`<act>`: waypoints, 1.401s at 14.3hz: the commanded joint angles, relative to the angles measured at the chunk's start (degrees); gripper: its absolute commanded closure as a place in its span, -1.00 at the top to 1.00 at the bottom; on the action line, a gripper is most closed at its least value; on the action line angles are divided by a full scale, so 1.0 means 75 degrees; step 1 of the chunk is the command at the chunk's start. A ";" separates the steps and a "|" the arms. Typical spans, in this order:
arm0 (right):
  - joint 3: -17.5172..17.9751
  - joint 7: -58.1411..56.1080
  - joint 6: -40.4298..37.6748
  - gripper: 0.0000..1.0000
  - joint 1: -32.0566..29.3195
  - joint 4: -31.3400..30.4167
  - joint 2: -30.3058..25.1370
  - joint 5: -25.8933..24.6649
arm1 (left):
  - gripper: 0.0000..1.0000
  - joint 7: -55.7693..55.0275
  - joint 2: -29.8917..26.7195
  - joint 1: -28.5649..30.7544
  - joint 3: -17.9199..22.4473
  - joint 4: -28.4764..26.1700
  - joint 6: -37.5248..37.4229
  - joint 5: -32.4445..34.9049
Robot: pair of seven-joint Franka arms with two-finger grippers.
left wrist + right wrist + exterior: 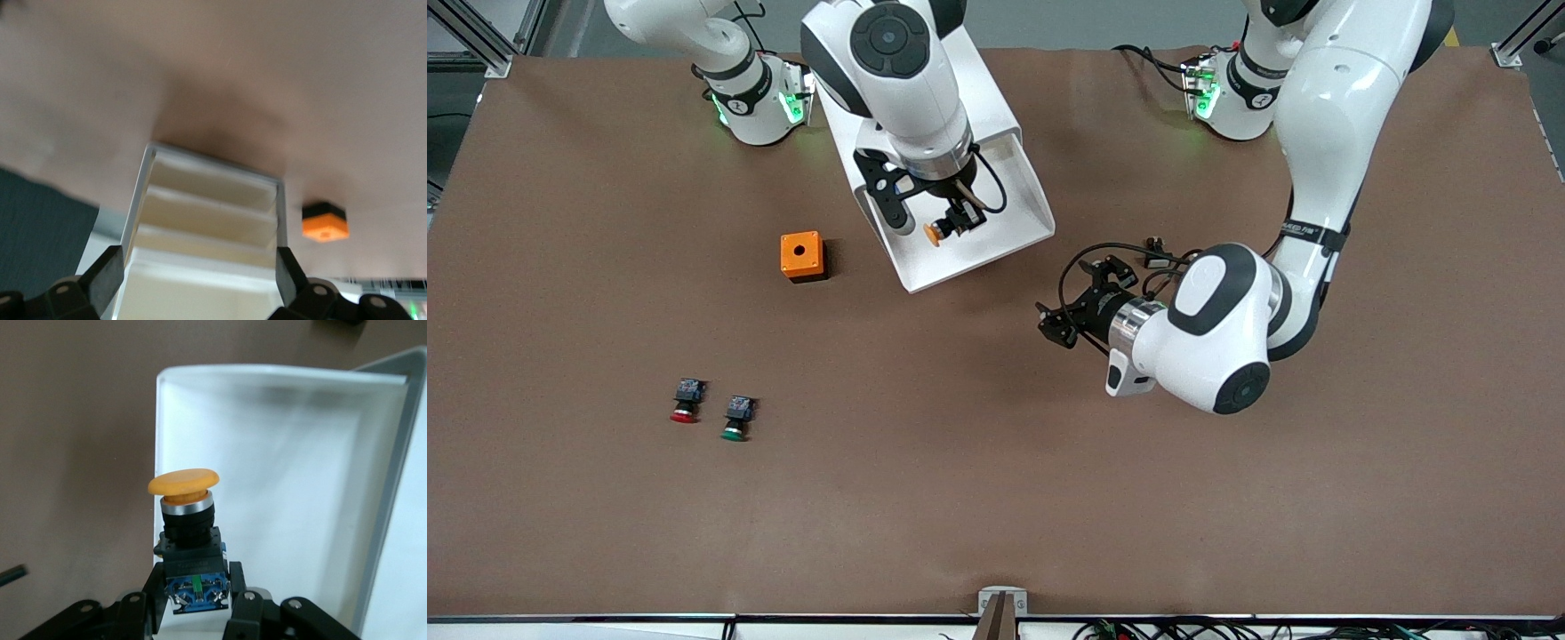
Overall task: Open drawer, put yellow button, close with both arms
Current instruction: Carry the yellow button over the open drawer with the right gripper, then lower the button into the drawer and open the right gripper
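While the right gripper (951,224) pinches the yellow button (183,492), cap sideways, over the open drawer (1024,233), the left gripper (1060,322) waits spread, empty, beside the drawer's front edge.

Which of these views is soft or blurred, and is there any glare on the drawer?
Left wrist view: soft throughout, cabinet and orange box smeared. Right wrist view: yellow button crisp in the right gripper; the drawer floor looks hazy, washed out. Front view: evenly lit, sharp.
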 commanded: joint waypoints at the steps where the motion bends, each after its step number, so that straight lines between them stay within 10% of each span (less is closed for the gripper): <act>1: -0.0083 0.0441 0.0464 -1.00 0.0270 -0.0531 -0.0177 -0.0128 | 1.00 0.0168 -0.0259 -0.0185 -0.0033 -0.0142 0.0512 0.0987; 19: -0.0095 0.0829 0.1450 -0.98 0.0236 -0.0942 0.0081 -0.0058 | 1.00 0.0414 -0.0915 -0.1474 -0.0115 -0.0306 0.1334 0.4425; 20: -0.0095 0.0841 0.1450 -0.59 0.0225 -0.0942 0.0081 -0.0058 | 1.00 0.0460 -0.0916 -0.1521 -0.0138 -0.0317 0.1334 0.4378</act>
